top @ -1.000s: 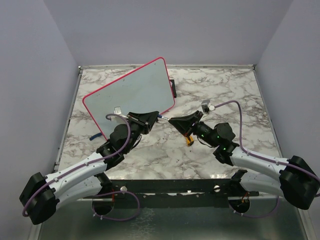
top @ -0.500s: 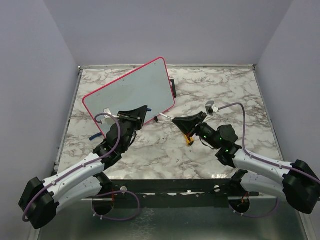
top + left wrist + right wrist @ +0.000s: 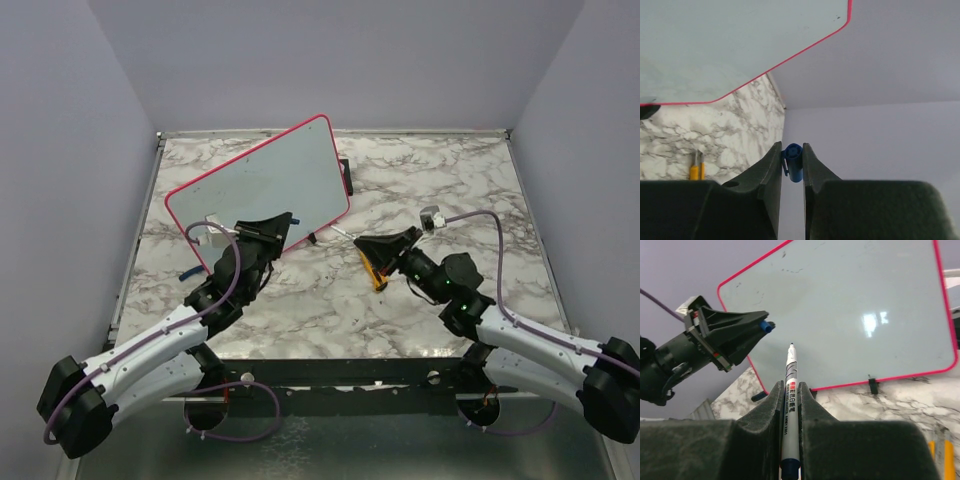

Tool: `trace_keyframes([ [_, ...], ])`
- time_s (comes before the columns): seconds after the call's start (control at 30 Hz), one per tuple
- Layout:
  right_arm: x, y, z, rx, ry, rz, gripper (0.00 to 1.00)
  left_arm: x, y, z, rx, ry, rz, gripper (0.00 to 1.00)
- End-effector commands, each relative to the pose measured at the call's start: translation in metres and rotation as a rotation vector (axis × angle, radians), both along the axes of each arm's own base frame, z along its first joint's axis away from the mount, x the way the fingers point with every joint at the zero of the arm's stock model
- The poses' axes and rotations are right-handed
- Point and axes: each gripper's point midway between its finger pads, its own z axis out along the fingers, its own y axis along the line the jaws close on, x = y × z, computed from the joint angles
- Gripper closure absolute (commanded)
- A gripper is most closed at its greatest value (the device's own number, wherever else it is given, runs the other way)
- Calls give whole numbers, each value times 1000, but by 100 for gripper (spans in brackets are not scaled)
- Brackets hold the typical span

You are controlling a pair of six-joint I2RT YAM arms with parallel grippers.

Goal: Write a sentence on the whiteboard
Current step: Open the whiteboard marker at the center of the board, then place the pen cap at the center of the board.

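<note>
The table (image 3: 450, 180) is the biggest thing. At its back left the board (image 3: 260, 185) stands tilted. It is blank, with no sentence on it yet. Our right gripper (image 3: 790, 390) is squeezed tight on the marker (image 3: 790, 365). The marker's tip is bare and points at the board. Our left gripper (image 3: 792, 152) pinches the blue cap (image 3: 794, 167). We think writing comes next. We should start high on the left, press softly, and keep the cap out of the way.

A white marker (image 3: 790, 385) and blue cap (image 3: 793, 162) hang above a marble tabletop (image 3: 330, 300) bearing a yellow tool (image 3: 696, 171).
</note>
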Motion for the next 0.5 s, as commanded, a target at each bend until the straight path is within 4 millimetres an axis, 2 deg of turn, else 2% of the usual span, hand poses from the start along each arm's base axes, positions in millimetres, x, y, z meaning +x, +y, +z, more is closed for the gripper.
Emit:
trace_keyframes([
  [0.0,18,-30,-11,-76,69,-192,99,-3,-12,4,289,-8,-97,100],
  [0.1,26,-45,-15,-165,90,-275,99,-8,-27,-11,511,17,-225,100],
  [0.2,34,-58,-17,-235,105,-340,99,-19,-39,-37,725,60,-377,100],
  [0.37,46,-74,-28,-294,155,-380,99,-52,-59,-87,1081,119,-592,100],
  [0.47,52,-80,-32,-278,195,-361,99,-71,-64,-116,1220,169,-710,100],
])
